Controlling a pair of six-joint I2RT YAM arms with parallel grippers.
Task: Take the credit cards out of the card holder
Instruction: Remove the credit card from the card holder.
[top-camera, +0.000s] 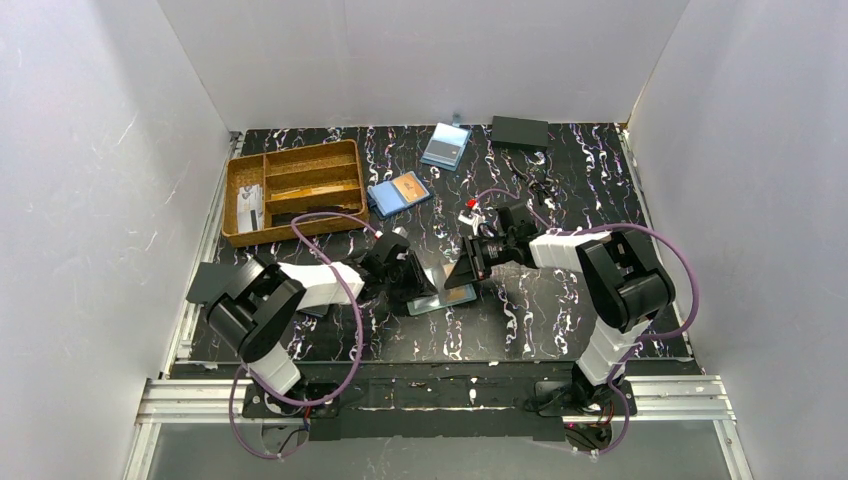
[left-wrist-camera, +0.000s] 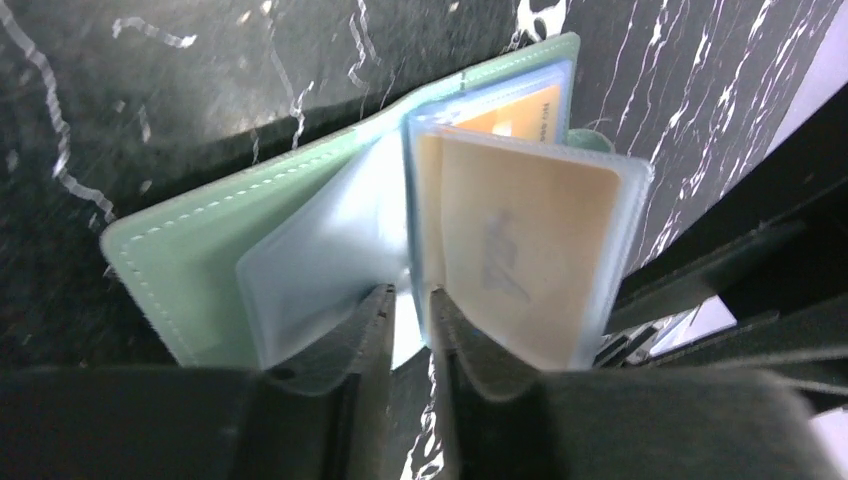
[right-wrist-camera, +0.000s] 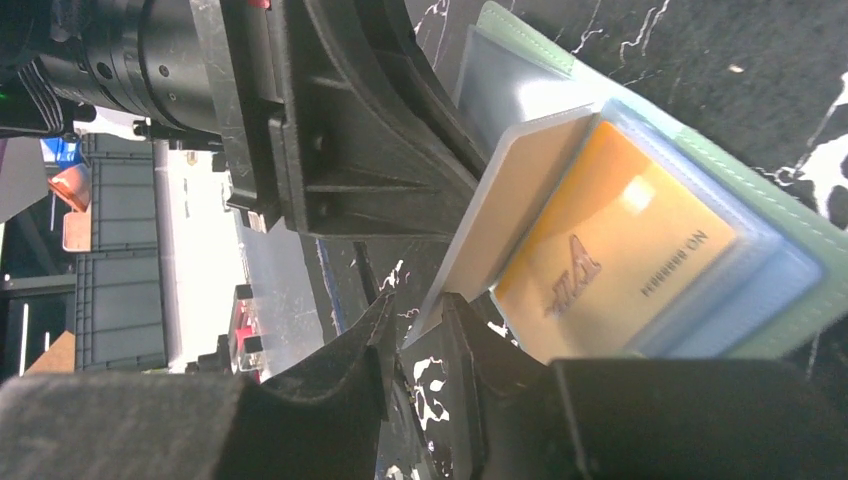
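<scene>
Left end effector (left-wrist-camera: 410, 300) has its two jaws a slit apart. They straddle the spine of the clear sleeves (left-wrist-camera: 300, 290) and do not visibly pinch it. The right end effector (right-wrist-camera: 420, 305) has its jaws nearly together, with the corner of one tilted-up sleeve between them. Whether they pinch it cannot be told.

One card holder (left-wrist-camera: 190, 250) lies open on the black marbled tabletop (top-camera: 560, 300), just 6 o'clock of centre, between the two end effectors. Its cover is soft green with a stitched edge, and the sleeves inside are glossy clear plastic. Two cards (right-wrist-camera: 610, 250) show in them: an orange one lying flat, printed with a logo and digits, and a tan one in the tilted sleeve.

Two other holders lie apart from it. A blue holder (top-camera: 385, 197) with an orange card is at 11 o'clock, and a pale holder (top-camera: 446, 146) with a grey card is at 12 o'clock by the far edge. One flat dark box (top-camera: 520, 131) sits at 1 o'clock. One tan divided tray (top-camera: 295, 152) sits at 10 o'clock, with cards in its 9 o'clock compartment.
</scene>
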